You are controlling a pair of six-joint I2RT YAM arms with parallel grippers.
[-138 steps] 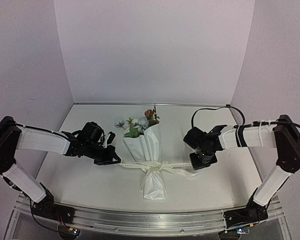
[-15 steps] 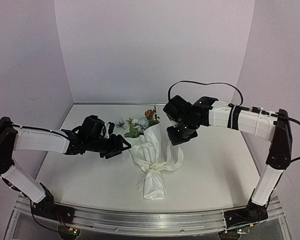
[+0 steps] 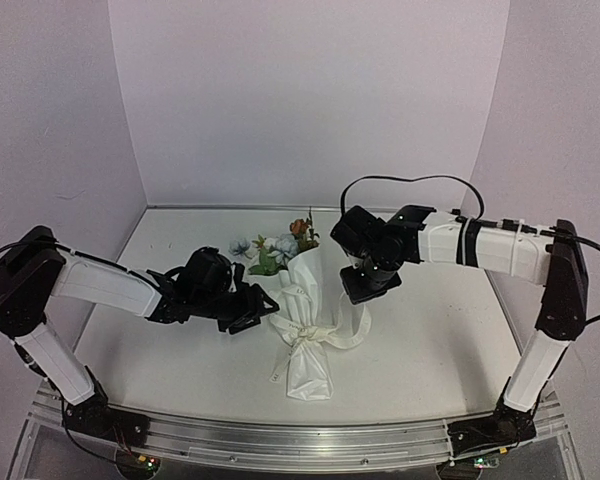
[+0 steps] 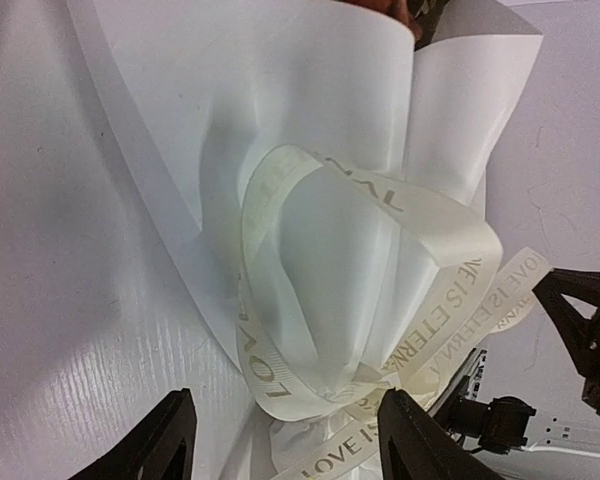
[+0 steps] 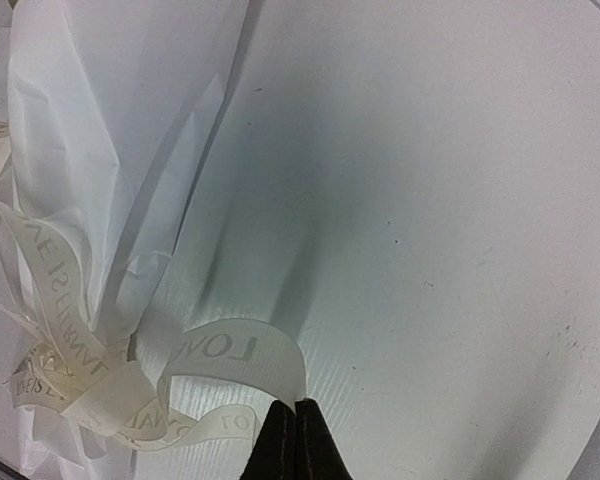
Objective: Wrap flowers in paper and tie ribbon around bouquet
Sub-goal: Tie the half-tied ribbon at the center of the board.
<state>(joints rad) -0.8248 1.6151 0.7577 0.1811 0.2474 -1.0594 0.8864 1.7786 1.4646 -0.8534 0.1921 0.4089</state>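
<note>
The right fingers (image 5: 282, 440) are pressed fully together on 1 tail of the long cream-white fabric ribbon (image 5: 230, 350) with dark lettering, which curls from them to the knot. The left fingers (image 4: 168, 445) stand partly apart, gripping nothing. A ribbon loop rises just ahead, in line with their gap. The knot cinches the large thin white paper sheet (image 3: 308, 375) around the small bunch of blue-white and orange artificial flowers (image 3: 280, 248). The bouquet lies mid-way across the table (image 3: 440, 340), blooms pointing away from the arm bases. The left arm looks nearer the loop.
</note>
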